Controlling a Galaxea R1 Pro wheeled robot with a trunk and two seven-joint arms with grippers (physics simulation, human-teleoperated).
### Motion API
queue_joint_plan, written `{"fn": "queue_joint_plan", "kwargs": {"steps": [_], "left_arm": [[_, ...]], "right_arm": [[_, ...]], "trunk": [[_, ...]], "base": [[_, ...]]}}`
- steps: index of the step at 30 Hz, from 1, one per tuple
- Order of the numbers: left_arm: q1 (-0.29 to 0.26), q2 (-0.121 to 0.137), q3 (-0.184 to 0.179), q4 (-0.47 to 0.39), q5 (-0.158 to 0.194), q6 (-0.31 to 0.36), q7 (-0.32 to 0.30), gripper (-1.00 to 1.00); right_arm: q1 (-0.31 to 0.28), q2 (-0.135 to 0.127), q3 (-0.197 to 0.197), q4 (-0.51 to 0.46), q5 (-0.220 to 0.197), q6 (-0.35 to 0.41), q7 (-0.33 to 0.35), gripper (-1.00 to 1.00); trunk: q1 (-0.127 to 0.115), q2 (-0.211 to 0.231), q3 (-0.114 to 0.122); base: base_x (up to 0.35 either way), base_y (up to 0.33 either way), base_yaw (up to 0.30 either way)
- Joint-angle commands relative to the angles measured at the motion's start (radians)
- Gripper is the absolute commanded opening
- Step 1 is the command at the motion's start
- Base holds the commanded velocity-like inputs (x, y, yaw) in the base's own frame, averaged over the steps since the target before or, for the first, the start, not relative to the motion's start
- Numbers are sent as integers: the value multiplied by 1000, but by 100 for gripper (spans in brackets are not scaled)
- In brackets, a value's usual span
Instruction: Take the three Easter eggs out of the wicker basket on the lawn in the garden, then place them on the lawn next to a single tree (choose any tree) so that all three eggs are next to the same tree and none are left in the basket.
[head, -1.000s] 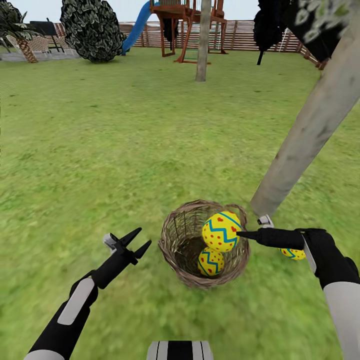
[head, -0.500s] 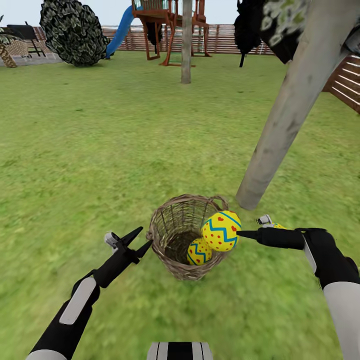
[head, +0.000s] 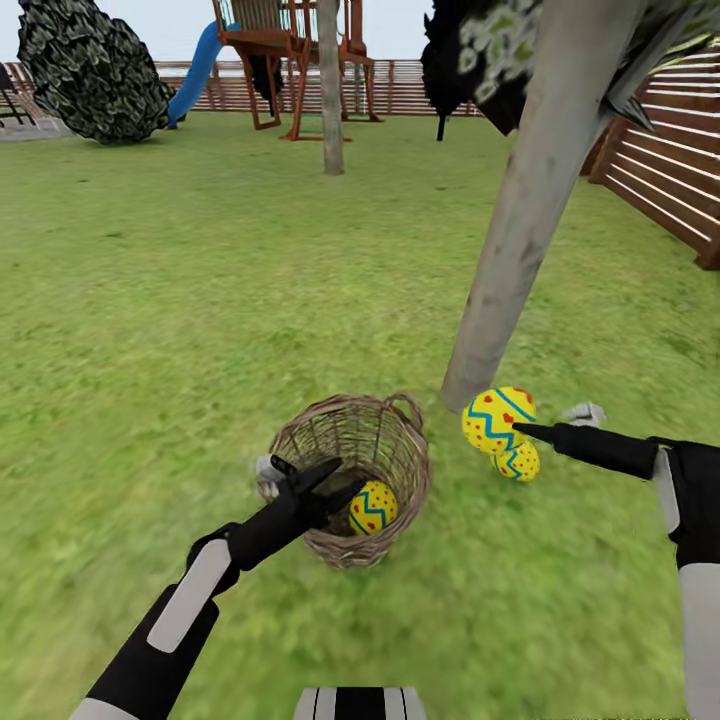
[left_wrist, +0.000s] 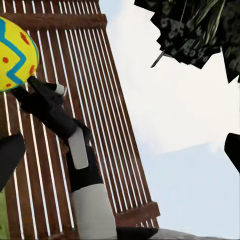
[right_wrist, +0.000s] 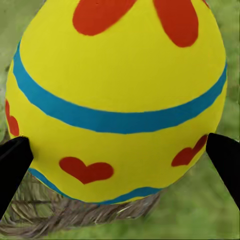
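Clamped between the right hand's (head: 522, 430) fingers, 1 egg (head: 497, 419) is held over the lawn (head: 200, 300), apparently just above another egg (head: 519, 462) by the tree (head: 520, 220); released carelessly, it could roll. The left hand (head: 330, 480), spread apart, is poised over the basket (head: 300, 440) with the last egg (head: 373, 507).

Head view: high, facing forward and down over the lawn (head: 150, 300); right wrist view: pressed close against the held egg (right_wrist: 117, 100); left wrist view: tilted skyward past the fence (left_wrist: 60, 75), sharing that egg (left_wrist: 15, 52).
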Motion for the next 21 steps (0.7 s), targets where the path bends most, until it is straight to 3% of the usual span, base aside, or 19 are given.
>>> {"fn": "queue_joint_plan", "kwargs": {"steps": [1, 2, 4, 5, 7, 8, 11, 12, 15, 18, 21], "left_arm": [[-1, -4, -16, 0, 7, 4, 1, 100], [-1, -13, -26, -1, 7, 4, 3, 100], [-1, -34, -38, 0, 4, 4, 6, 100], [-1, -43, -43, 1, 3, 4, 7, 100], [-1, -52, -50, 2, 1, 4, 10, 100], [0, -53, -51, 2, 1, 4, 11, 100], [0, -54, -53, 3, -1, 0, 16, 100], [0, -70, -54, 4, -3, -2, 41, 100], [0, -87, -57, 8, -5, -5, 69, 100], [-1, -91, -96, 14, -4, -10, 73, 100], [-1, -100, -103, 16, -5, -12, 74, 100]], "right_arm": [[0, 3, -2, -29, 7, 8, -69, -100], [0, 5, -1, -46, 12, 10, -143, -100], [0, 8, 3, -70, 82, 12, -317, -100], [0, 10, 6, -75, 142, 11, -392, -100], [0, 25, 20, -81, 320, 8, -573, -100], [0, 31, 22, -81, 355, 5, -625, -100], [0, 37, 27, -80, 376, 1, -735, -100], [0, 38, 32, -79, 377, 0, -770, -100], [0, 39, 67, -79, 373, 0, -771, -100], [0, 86, 79, -73, 375, 3, -771, -100], [1, 109, 80, -72, 376, 9, -772, -100]], "trunk": [[0, 0, 0], [0, 0, 2], [0, 0, 3], [0, 0, 4], [0, 0, 6], [0, 0, 6], [0, 0, 7], [0, 0, 7], [0, 0, 7], [0, 0, 7], [0, 0, 9]], "base": [[92, 0, -219], [95, 0, -219], [120, 0, -193], [160, 0, -154], [205, 0, -130], [221, 0, -113], [249, 0, -32], [318, 0, -2], [286, 0, -1], [49, 0, -149], [5, 0, -268]]}}
